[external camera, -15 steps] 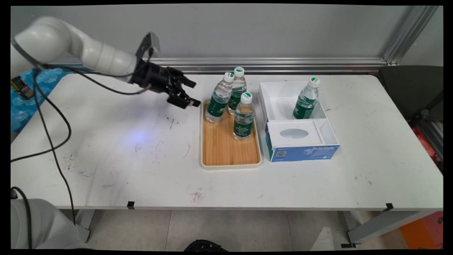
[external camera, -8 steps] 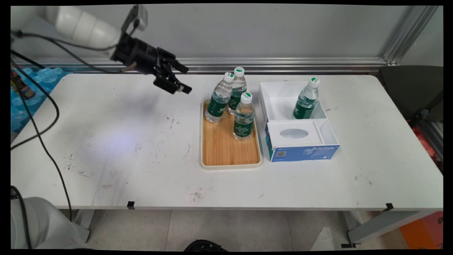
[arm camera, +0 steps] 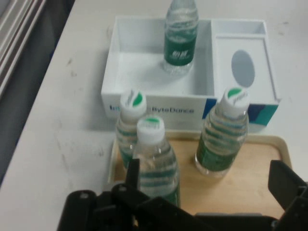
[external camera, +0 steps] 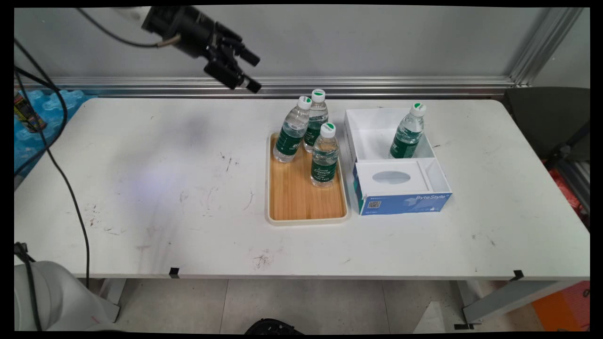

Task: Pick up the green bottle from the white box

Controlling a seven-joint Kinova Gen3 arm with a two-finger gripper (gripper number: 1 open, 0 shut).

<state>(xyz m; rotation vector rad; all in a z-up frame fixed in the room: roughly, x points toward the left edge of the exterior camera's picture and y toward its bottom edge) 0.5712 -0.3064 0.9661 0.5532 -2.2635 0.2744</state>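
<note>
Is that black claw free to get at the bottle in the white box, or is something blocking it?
Probably yes. The gripper hangs open, high above the table's far left, holding nothing. The bottle stands alone in the box, which is open on top. The three bottles on the tray lie between, so from above looks easiest.

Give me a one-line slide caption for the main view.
Open tool raised above table; three water bottles on wooden tray, a fourth in white box.

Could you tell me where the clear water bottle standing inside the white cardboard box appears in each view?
Main view: water bottle stands right of centre, in the white box's far compartment.
Hand view: same bottle at top centre.
Shared landmark: the bamboo tray beside the box.
</note>
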